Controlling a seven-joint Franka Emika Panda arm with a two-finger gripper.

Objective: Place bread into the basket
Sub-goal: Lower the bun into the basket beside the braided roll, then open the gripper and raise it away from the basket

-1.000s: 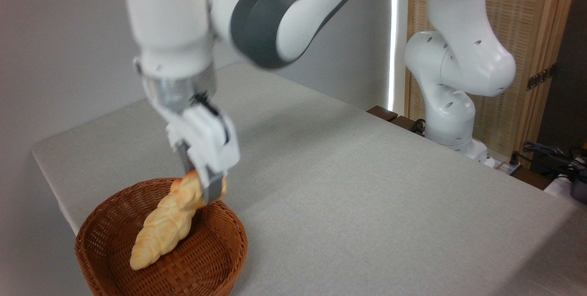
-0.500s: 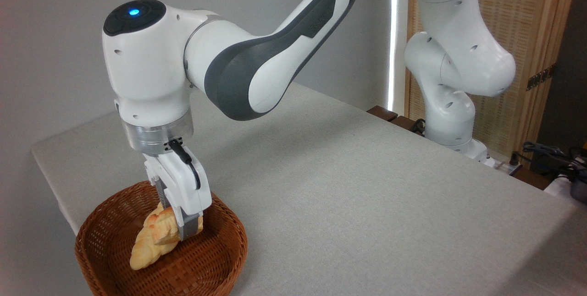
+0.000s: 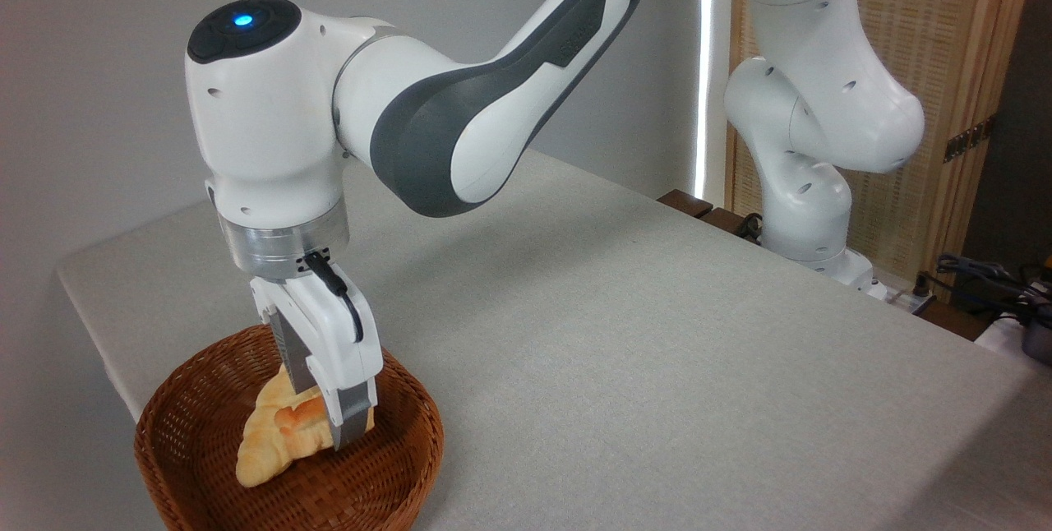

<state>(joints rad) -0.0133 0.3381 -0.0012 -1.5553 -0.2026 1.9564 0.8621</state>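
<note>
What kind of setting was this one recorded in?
Probably a lab or office robot station: a Franka arm mounted beside a cloth-covered table, loose cables at right, and a woven wood screen behind.

**One fixed view, high and off the near corner**

A single camera looks down at an angle across the tabletop point(image 3: 657, 334) from its near side. It sits close to the basket point(image 3: 289, 440), which is cut off by the lower left edge. The arm's base point(image 3: 809, 219) stands at the far right, before a wooden screen point(image 3: 953, 103). A grey wall point(image 3: 90, 71) fills the far left.
</note>
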